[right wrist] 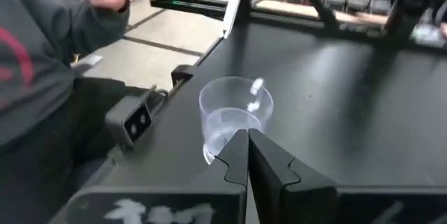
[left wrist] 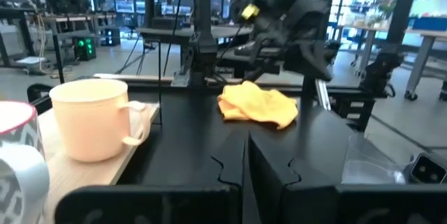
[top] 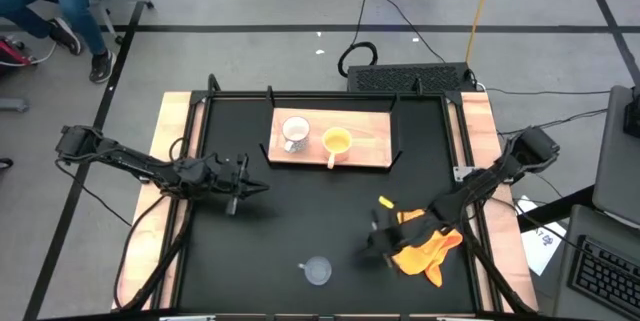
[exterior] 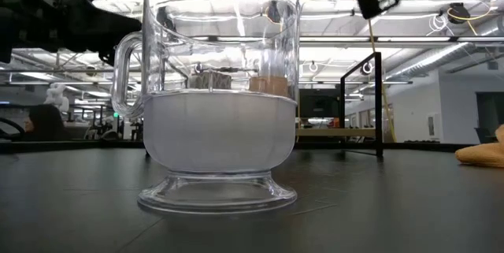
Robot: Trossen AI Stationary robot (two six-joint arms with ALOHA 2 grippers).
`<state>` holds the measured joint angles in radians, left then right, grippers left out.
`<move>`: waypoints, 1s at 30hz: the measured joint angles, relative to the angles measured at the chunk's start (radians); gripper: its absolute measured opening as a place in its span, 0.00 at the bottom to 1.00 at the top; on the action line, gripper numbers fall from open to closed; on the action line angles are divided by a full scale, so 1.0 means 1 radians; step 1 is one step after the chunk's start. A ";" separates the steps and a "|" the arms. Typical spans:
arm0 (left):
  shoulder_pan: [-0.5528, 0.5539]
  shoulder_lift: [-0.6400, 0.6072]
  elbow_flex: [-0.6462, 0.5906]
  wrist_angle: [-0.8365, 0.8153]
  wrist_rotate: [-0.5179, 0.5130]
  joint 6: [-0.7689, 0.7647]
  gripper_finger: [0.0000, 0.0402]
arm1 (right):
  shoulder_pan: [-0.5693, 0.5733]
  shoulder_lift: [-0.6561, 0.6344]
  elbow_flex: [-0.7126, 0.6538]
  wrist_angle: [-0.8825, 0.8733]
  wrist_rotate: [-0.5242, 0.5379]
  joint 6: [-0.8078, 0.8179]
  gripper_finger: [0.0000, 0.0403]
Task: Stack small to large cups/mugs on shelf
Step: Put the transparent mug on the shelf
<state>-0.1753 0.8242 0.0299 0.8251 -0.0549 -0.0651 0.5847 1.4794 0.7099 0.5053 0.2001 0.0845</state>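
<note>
The glass cup [top: 317, 270] stands upright at the near edge of the counter [top: 300, 211], alone and with nothing held around it. In the low view [exterior: 219, 95] it fills the foreground, clear-walled with a handle and a footed base; its lower half looks pale, and I cannot tell whether that is liquid or frosted wall. The right wrist view shows the glass cup [right wrist: 234, 116] just ahead of that arm's fingers [right wrist: 269, 165], which meet in a thin seam.

The right gripper [top: 376, 244] hangs over the counter just right of the glass cup, jaws closed on nothing. It sits beside the orange-yellow cloth [top: 425, 246], which lies crumpled under the right arm.

Farther back on the left, the left gripper [top: 245, 189] hovers above bare counter, near the shelf [top: 370, 151] but not touching it. Its jaws are nearly closed and empty; in its own view the fingers [left wrist: 269, 165] show only a narrow slit.

On the shelf at the far side stand two mugs, side by side and apart: the white mug [top: 295, 132] on the left, the yellow mug [top: 336, 142] to its right. Both are upright and look empty from above.

A person's grey sleeve [right wrist: 49, 49] shows beyond the counter's near edge.
</note>
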 joint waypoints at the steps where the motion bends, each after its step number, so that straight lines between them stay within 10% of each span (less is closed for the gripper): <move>1: 0.000 0.000 0.000 -0.011 -0.002 0.002 0.06 | -0.001 0.021 0.044 -0.041 0.000 0.033 0.00; 11: 0.000 0.000 0.000 -0.067 -0.006 0.017 0.06 | -0.024 0.186 0.341 -0.305 -0.072 0.170 0.04; 30: 0.000 0.000 0.000 -0.165 -0.006 -0.022 0.06 | -0.145 0.320 0.718 -0.824 -0.128 0.450 0.50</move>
<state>-0.1757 0.8242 0.0296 0.6602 -0.0612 -0.0875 0.4394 1.7996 1.4281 -0.3183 0.0721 0.5346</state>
